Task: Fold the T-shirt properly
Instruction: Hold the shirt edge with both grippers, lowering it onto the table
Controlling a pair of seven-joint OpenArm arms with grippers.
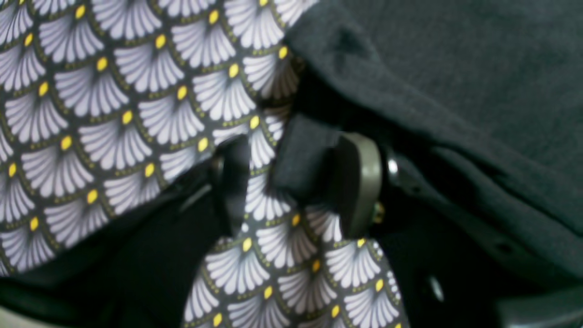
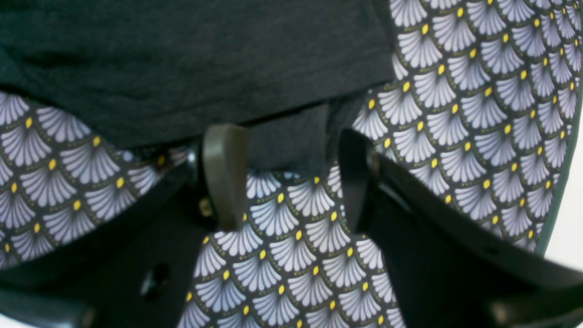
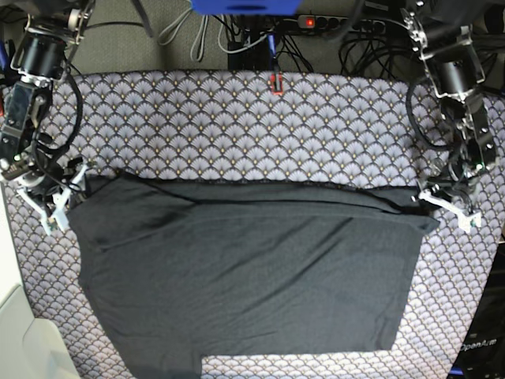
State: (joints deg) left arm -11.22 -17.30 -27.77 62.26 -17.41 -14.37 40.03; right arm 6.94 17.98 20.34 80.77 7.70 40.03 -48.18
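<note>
both tools (image 1: 291,182) (image 2: 282,177) open around t-shirt (image 3: 245,268) corners.

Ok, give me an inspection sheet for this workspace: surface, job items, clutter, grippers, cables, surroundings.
Surface: tablecloth with a scallop print covers the table.
Job's things: T-shirt, dark grey, lies spread out with its far edge folded over into a straight line between the two arms.
Clutter: small red object near the far edge of the cloth; what it is cannot be told.
Grippers: left gripper and right gripper are both open, each with a flap of shirt fabric between its fingers.
Cables: a tangle behind the table; loops on both arms.
Surroundings: power strip with a red light behind the table.
</note>
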